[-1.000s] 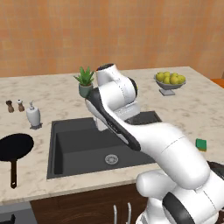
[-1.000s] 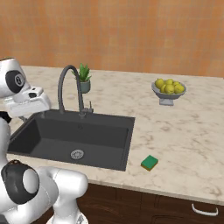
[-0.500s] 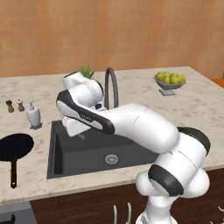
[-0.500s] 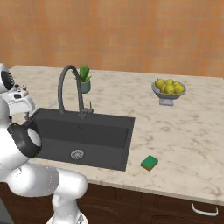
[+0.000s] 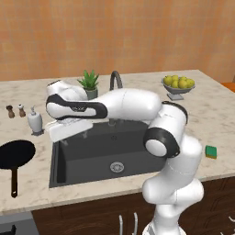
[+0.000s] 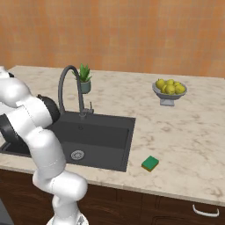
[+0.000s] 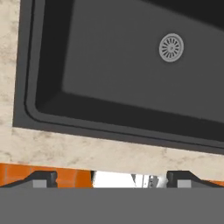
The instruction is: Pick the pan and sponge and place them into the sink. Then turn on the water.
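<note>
The black pan (image 5: 17, 153) lies flat on the counter left of the sink (image 5: 73, 161), its brown handle (image 5: 14, 182) pointing toward the front edge. The green sponge (image 5: 211, 151) (image 6: 150, 163) rests on the counter to the right of the sink, near the front. My white hand (image 5: 66, 128) hangs over the sink's left rim, a short way right of the pan. In the hand view my gripper (image 7: 112, 178) is open and empty, its fingertips (image 7: 44, 177) far apart above the dark basin and its silver drain (image 7: 171, 47). No water is in view at the faucet (image 6: 70, 88).
A soap dispenser (image 5: 35, 121) and two small shakers (image 5: 15, 111) stand behind the pan. A potted plant (image 5: 90, 82) sits behind the faucet. At the back right is a bowl of yellow fruit (image 6: 169, 90). My arm spans the sink.
The arm has swung left across the sink, carrying the hand from the back middle to the left rim near the pan. Jaws stayed open; pan and sponge have not moved.
</note>
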You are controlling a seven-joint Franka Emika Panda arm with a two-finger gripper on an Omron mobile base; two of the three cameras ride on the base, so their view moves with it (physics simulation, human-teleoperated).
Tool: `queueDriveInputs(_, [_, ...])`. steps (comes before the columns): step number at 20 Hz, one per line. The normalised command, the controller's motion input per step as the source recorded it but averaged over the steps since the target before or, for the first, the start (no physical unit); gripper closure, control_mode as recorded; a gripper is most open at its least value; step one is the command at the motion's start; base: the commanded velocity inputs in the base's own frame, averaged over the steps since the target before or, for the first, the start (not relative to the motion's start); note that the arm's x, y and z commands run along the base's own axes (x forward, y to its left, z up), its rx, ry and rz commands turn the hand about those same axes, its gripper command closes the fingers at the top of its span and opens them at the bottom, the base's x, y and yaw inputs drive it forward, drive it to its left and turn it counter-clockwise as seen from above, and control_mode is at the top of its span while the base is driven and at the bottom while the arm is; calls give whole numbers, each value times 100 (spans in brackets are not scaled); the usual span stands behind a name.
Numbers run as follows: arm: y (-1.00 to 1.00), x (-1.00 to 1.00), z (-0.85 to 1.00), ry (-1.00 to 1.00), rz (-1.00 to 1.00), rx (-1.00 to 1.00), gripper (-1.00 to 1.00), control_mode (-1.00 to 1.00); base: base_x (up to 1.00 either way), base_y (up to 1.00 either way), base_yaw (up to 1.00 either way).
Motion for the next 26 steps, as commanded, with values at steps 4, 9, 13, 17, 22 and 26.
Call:
queueDriveInputs(4, [30, 0, -24, -7, -4, 3, -100, -100, 0, 0, 0])
queueDriveInputs(9, [45, -1, -24, -19, -13, 14, -100, -100, 0, 0, 0])
queueDriveInputs(13, [40, -8, -24, -10, -16, 13, -100, -100, 0, 0, 0])
queueDriveInputs(17, [45, -5, -41, -7, -12, 15, -100, -100, 0, 0, 0])
queueDriveInputs(22, [71, -2, -37, -5, 0, 3, -100, -100, 0, 0, 0])
queueDriveInputs(26, [77, 0, -27, 0, 0, 0, -100, -100, 0, 0, 0])
